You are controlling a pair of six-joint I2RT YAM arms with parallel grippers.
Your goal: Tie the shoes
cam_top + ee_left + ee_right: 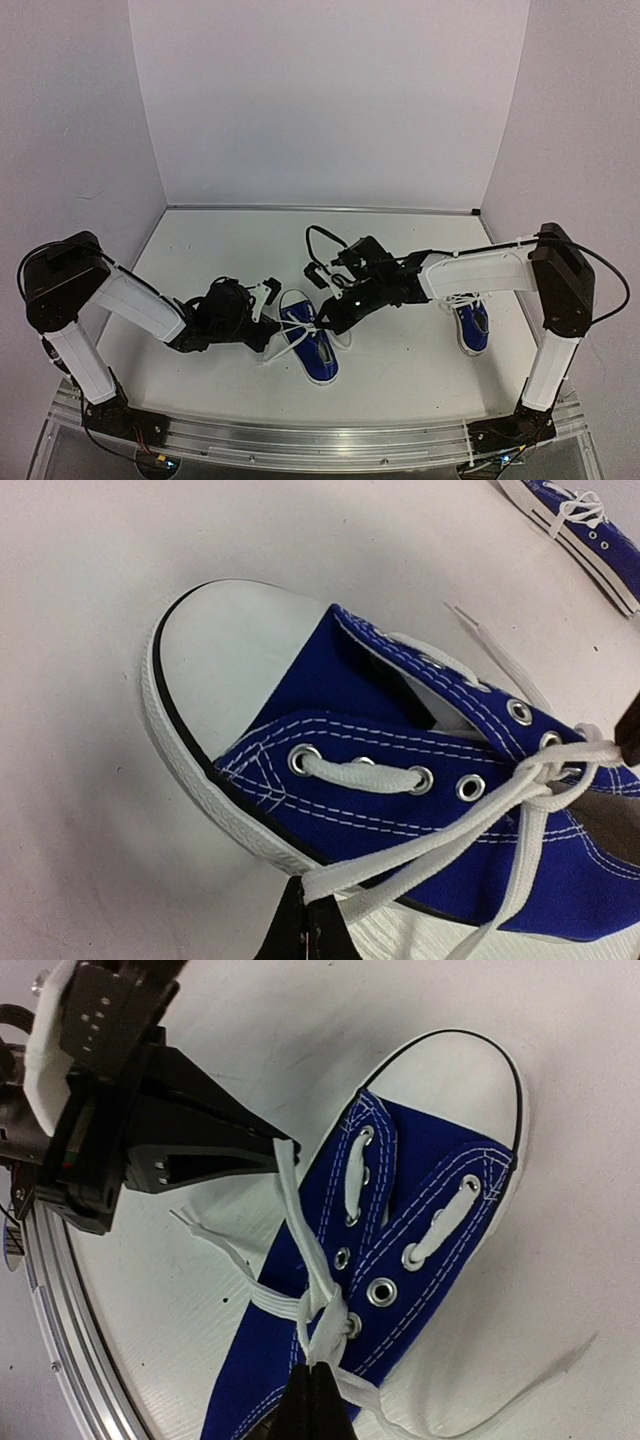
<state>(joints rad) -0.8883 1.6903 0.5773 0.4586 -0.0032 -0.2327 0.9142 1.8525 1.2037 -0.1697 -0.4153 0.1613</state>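
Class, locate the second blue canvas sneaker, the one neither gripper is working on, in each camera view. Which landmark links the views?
Top external: the idle blue canvas sneaker with white rubber sole lies right of centre, at mid-height.
Left wrist: it is in the top right corner, cut off by the frame.
Right wrist: it is not in view.
Shared landmark: the other blue canvas sneaker with white laces, seen in all three.

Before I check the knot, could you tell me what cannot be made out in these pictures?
Second shoe: the right arm covers its far end in the top view; the left wrist view's corner cuts it off.
Lace on the near shoe: too small in the top view to tell whether it is knotted.
Right fingers: the right wrist view's bottom edge cuts off all but the tips.
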